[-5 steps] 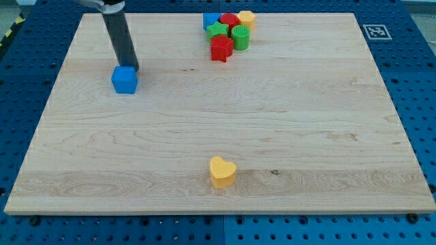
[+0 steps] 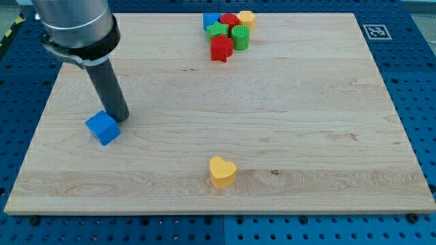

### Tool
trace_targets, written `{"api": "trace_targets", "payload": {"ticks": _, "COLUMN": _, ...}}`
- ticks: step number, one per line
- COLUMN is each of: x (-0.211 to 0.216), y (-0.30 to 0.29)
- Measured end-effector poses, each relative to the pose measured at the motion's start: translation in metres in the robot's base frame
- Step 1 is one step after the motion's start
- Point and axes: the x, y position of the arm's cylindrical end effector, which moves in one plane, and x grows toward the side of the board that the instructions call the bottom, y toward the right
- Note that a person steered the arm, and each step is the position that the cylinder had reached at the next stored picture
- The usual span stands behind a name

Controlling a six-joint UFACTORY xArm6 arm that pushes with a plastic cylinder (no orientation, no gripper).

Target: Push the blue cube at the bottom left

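My tip (image 2: 120, 117) presses against the upper right corner of the blue cube (image 2: 103, 128), which sits turned on the wooden board (image 2: 306, 136), partway down its left side. The arm carries no pincer, only the dark rod, so nothing is held. Judged from this frame, the job is about half done: the blue cube is well left of centre but short of the board's bottom left corner, with bare wood left to cross downward and leftward. A yellow heart (image 2: 222, 171) lies well right of the blue cube and lower, and a cluster of red, green, blue and yellow blocks (image 2: 227, 32) sits far up and right of it.
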Motion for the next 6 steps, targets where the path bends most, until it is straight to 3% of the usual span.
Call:
{"api": "trace_targets", "payload": {"ticks": 3, "x": 0.011, "y": -0.04}}
{"api": "trace_targets", "payload": {"ticks": 6, "x": 0.071, "y": -0.04}}
